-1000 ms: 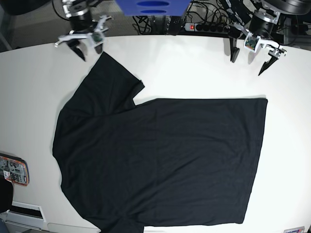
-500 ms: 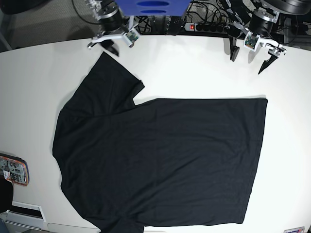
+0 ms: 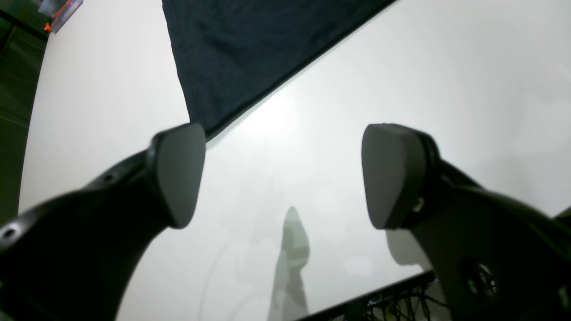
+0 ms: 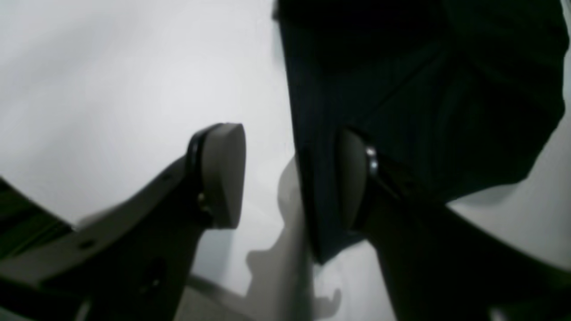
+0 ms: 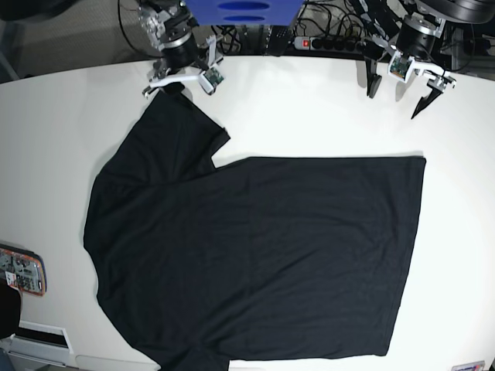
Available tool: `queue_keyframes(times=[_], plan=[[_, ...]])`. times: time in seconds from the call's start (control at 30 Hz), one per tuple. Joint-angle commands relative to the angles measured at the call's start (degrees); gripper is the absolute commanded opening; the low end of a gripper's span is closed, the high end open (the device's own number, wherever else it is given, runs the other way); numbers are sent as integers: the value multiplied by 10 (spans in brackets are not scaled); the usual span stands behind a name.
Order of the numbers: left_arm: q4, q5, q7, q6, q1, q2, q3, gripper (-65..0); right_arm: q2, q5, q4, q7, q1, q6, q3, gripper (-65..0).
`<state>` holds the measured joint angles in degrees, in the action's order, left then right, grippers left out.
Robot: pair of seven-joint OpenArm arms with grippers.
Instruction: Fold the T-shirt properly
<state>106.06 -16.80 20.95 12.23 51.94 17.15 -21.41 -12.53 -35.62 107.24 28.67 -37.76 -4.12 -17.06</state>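
Observation:
The black T-shirt (image 5: 255, 247) lies spread flat on the white table (image 5: 309, 108), with one sleeve pointing to the back left. My right gripper (image 5: 180, 79) is open right at that sleeve's tip. In the right wrist view the gripper (image 4: 287, 178) straddles the sleeve's edge, and the black fabric (image 4: 424, 89) lies under the right-hand finger. My left gripper (image 5: 396, 94) is open and empty above bare table at the back right, apart from the shirt. In the left wrist view the gripper (image 3: 285, 178) faces the shirt's corner (image 3: 250, 53), which lies farther off.
An orange-edged device (image 5: 19, 270) lies at the table's left edge. A power strip with cables (image 5: 325, 42) and a blue object (image 5: 240, 9) sit behind the table's back edge.
My right gripper has moved right along the back edge and then down onto the sleeve's tip. The left arm and the shirt have not moved.

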Motion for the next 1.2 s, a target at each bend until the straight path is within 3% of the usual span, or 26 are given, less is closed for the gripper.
queue_keyframes(times=[0.0,0.53,0.7,1.17], plan=[[7,6,12,-7,6,5,-3,-153,-1,-2,11,-14,1,-8,0,-345],[7,5,11,-7,4,2,-3,-153,-3,-4,-91,-14,-9,-8,4,-345],[7,5,11,-7,4,2,-3,-153,-18,0,-103,-14,-8,-8,6,-345],[6,5,11,-7,4,2,-3,-153,-22,-1,-103,-17,-11,-7,108,-345]])
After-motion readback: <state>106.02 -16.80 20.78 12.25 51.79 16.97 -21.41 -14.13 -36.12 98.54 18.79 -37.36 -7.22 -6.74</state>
